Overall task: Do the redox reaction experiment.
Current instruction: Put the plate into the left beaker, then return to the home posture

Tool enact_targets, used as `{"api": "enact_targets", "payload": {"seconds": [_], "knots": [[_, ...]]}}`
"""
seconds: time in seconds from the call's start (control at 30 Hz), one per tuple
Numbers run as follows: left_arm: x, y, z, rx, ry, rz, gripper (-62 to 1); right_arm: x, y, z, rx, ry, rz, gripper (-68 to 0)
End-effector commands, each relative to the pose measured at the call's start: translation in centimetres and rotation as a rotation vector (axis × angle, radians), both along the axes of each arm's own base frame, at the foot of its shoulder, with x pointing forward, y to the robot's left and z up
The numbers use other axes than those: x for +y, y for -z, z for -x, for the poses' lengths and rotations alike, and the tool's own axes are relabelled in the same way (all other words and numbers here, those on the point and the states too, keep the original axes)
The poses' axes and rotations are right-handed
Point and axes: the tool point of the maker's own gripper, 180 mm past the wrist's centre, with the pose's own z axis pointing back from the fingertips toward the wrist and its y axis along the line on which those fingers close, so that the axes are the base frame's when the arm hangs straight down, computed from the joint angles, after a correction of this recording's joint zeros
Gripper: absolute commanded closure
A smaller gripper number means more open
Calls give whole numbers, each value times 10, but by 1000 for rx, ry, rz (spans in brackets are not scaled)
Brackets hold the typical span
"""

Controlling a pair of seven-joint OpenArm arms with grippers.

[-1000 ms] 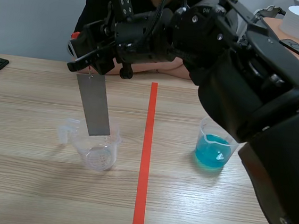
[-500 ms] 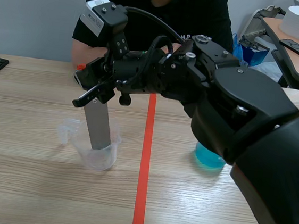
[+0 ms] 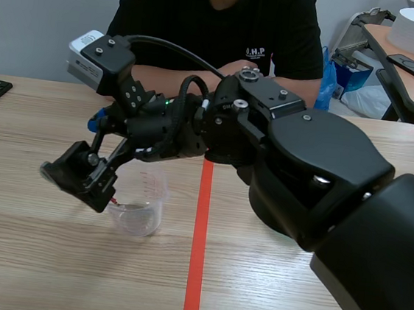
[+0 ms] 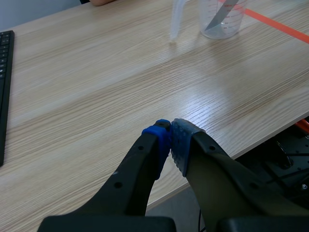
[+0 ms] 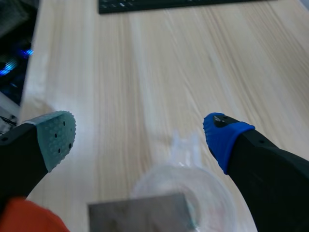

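Grey metal strip (image 5: 137,212) leans in the clear plastic beaker (image 3: 142,207), red markings unreadable; my right gripper (image 5: 141,137) gapes wide, left gripper (image 4: 170,137) pinched empty.

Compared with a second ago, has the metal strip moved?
Yes. The metal strip went down, from hanging above the clear beaker to resting inside it, left of the red tape line.

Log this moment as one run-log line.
right pincer: open over cup | metal strip: in cup, not gripped | left pincer: shut, empty, at table edge
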Motion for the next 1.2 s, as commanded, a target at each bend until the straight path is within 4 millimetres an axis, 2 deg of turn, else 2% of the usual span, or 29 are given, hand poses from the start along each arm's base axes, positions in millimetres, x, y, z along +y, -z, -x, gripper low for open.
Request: {"api": "enact_targets", "payload": {"seconds": [0.0, 0.07, 0.23, 0.4, 0.6, 0.73, 0.8, 0.87, 1.0, 1.03, 1.17], "knots": [[0, -6, -3, -29, 2, 8, -30, 7, -16, 3, -25, -30, -36, -625], [0, -6, -3, -29, 2, 8, -30, 12, -17, 11, -6, -52, -52, -679], [0, -5, -3, -26, 0, 8, -30, 14, -33, 19, 5, -62, -134, -679], [-1, -4, -1, -26, -9, 15, -30, 4, -57, 29, -49, -48, -220, -679], [-4, -2, 2, -28, -25, 27, -30, -28, -82, 22, -106, 96, -329, -679], [-7, -1, 4, -29, -41, 40, -36, -63, -83, 10, -129, 222, -358, -679], [-9, -3, 6, -47, -50, 57, -86, -82, -75, 5, -133, 271, -332, -679], [-13, -7, 9, -69, -56, 78, -176, -101, -67, 1, -138, 320, -297, -679], [-23, -10, 15, -76, -57, 107, -432, -138, -50, -1, -150, 398, -209, -679], [-26, -11, 17, -81, -58, 107, -463, -147, -47, -1, -154, 418, -190, -679], [-36, -5, 23, -83, -50, 50, -470, -176, -49, 7, -182, 475, -147, -679]]}}
